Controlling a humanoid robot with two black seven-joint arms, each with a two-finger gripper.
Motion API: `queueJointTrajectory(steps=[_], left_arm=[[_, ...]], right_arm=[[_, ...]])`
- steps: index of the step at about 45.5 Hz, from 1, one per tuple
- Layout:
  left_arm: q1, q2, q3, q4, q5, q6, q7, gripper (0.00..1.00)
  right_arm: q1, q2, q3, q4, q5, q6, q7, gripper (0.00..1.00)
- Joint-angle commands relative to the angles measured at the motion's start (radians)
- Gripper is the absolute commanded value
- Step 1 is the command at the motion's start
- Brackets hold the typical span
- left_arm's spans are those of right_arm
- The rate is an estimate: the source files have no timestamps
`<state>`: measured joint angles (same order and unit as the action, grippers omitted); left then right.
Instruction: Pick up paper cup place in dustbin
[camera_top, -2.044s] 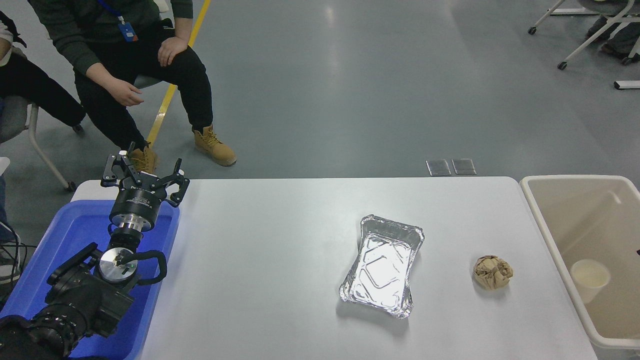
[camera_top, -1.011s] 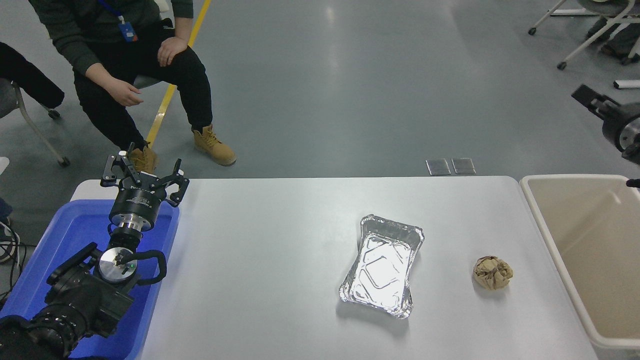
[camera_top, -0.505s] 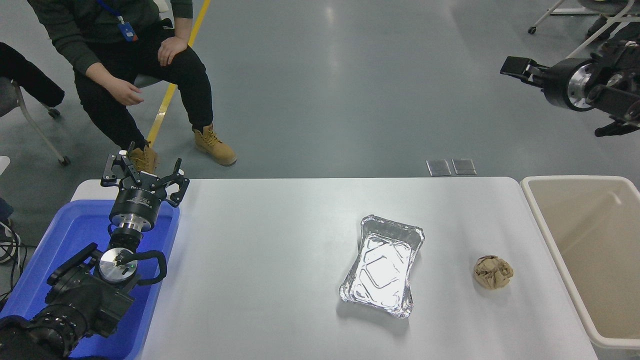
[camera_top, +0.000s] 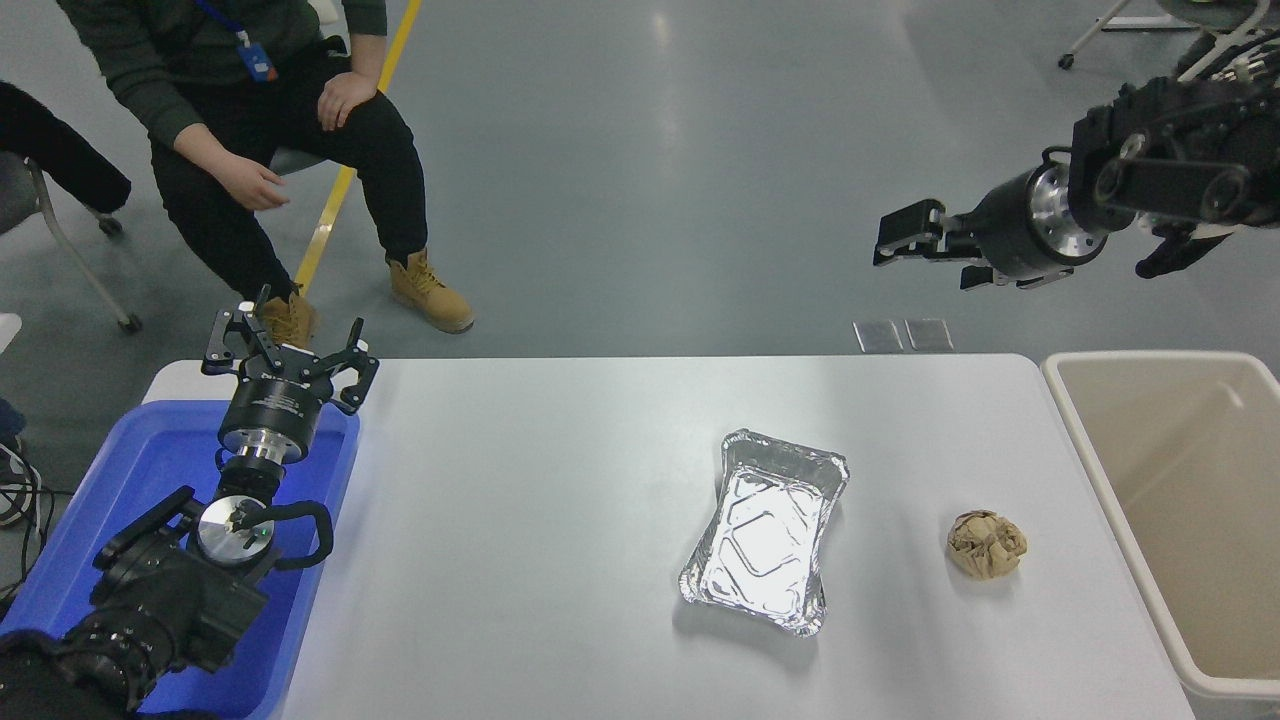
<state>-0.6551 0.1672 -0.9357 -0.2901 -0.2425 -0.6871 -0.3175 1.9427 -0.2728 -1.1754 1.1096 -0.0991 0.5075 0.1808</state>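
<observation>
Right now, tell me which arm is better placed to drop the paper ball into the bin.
Right. The right gripper hangs on the side of the paper ball and bin; the left gripper sits parked over the blue tray.

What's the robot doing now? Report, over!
Left gripper parked open over blue tray. Right gripper high beyond the table, empty. Paper cup not visible; dustbin looks empty. Nothing blocking.
</observation>
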Motion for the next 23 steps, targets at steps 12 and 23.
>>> queueJointTrajectory(steps=[12,23], left_arm=[[0.000,0.000,0.000,0.000,0.000,0.000,0.000,0.99],[0.000,0.000,0.000,0.000,0.000,0.000,0.000,0.99]], right_arm=[[0.071,0.228,-0.058,0.142,-0.001,0.046,0.000,1.00],[0.062,0.253,-0.059,0.139,0.006,0.059,0.000,1.00]])
